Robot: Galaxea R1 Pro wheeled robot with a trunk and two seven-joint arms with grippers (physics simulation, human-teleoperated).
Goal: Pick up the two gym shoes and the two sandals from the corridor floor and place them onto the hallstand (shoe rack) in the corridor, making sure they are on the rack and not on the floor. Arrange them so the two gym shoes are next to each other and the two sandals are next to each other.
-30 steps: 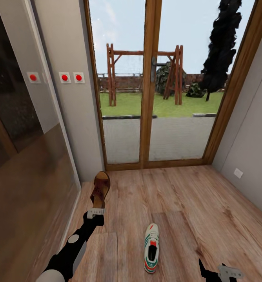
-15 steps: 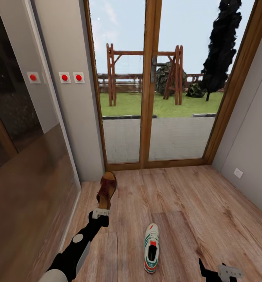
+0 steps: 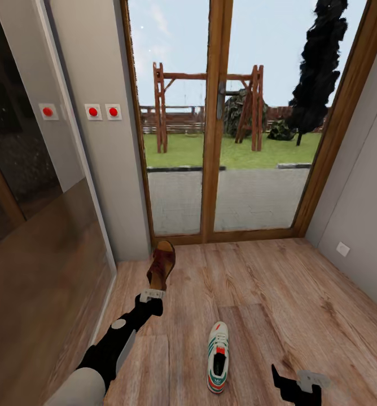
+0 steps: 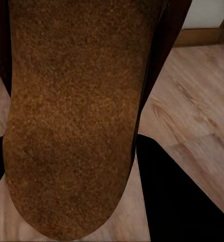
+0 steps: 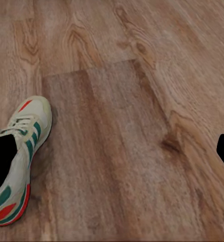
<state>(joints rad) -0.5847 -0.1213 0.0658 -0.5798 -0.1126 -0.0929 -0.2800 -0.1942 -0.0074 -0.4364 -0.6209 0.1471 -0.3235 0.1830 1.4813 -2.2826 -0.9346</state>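
One sandal up in the air, one gym shoe waiting on the floor

The left pincer (image 3: pixel 152 295) is clamping a brown sandal (image 3: pixel 161 265) by its heel, lifting it clear of the corridor floor (image 3: pixel 279 293); the right pincer (image 3: pixel 293 386) is hanging spread apart beside a gym shoe (image 3: pixel 217 356) lying on the planks. No rack in sight, so nothing looks placed.

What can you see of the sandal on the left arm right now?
The sandal is dark brown, leather-looking, with a grainy tan-brown sole face toward the wrist camera. The left gripper holds it by one end, its far end pointing toward the glass door, above the wood floor.
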